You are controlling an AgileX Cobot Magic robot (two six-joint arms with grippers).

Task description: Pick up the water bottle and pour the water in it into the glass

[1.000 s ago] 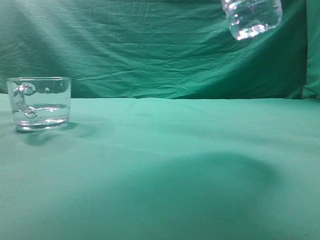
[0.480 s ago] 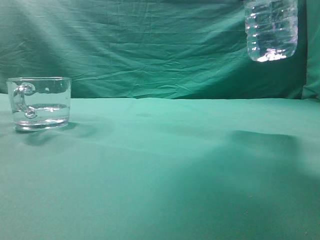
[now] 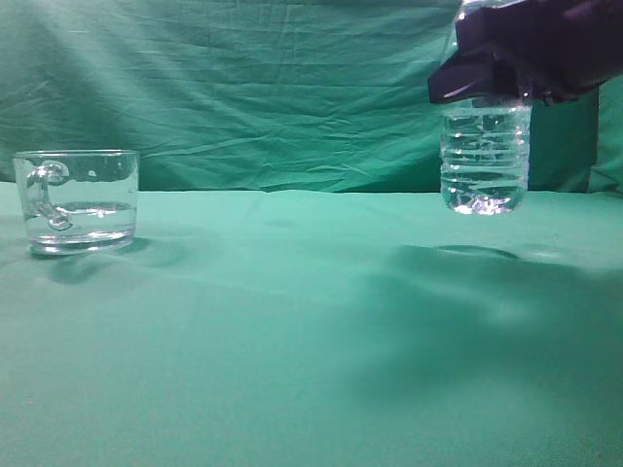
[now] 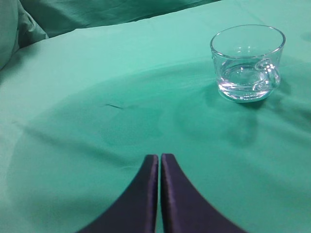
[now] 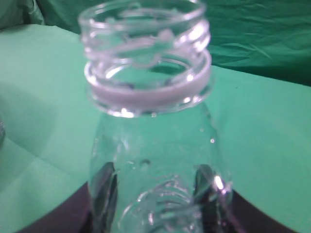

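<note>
The water bottle [image 3: 484, 161] hangs upright at the right of the exterior view, its base a little above the green cloth. My right gripper [image 3: 516, 53] is shut on its upper body; its dark fingers [image 5: 103, 191] press both sides of the bottle [image 5: 150, 145] below the open, capless neck with its whitish ring. The glass [image 3: 78, 199] stands at the far left with a shallow layer of water [image 3: 83, 216]. In the left wrist view the glass [image 4: 248, 63] is at the upper right. My left gripper [image 4: 159, 158] is shut and empty, well short of the glass.
A green cloth [image 3: 292, 331] covers the table and a green backdrop [image 3: 273, 97] hangs behind. The bottle's shadow [image 3: 467, 255] lies on the cloth under it.
The bottle has come down from the top right edge and shifted slightly left, now upright near the cloth. The right gripper has come into the exterior view. The glass has not moved.
</note>
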